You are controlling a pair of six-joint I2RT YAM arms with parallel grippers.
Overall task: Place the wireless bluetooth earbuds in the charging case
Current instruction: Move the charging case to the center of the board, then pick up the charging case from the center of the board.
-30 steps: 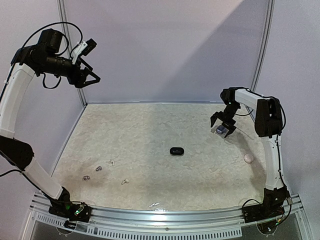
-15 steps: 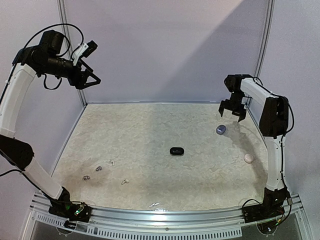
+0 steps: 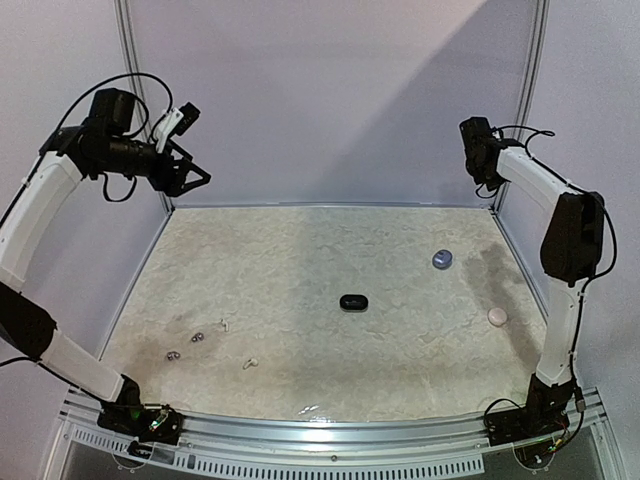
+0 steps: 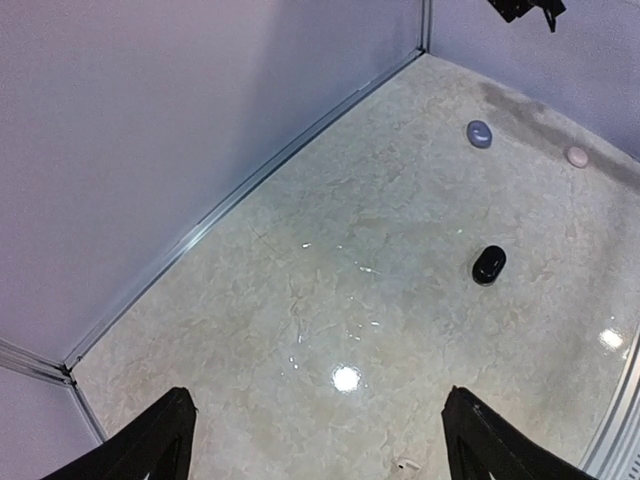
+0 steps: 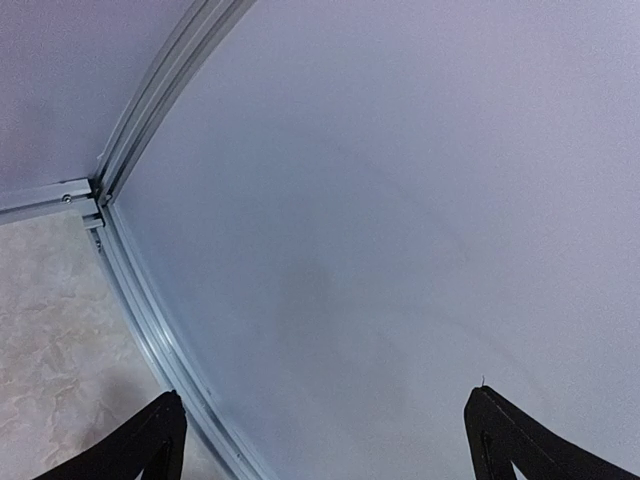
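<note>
Three closed charging cases lie on the table: a black one in the middle, a blue-grey one at the right rear, and a pink one near the right edge. Several tiny earbuds lie at the front left; a white earbud shows in the left wrist view. My left gripper hangs open, high over the back left corner. My right gripper is open and empty, raised and facing the right wall.
Pale walls with metal corner posts close in the table at the back and sides. A metal rail runs along the near edge, where both arm bases are bolted.
My right gripper has moved away from the blue-grey case, which stays on the table, and has risen and swung toward the right wall. My left gripper has drifted slightly right.
</note>
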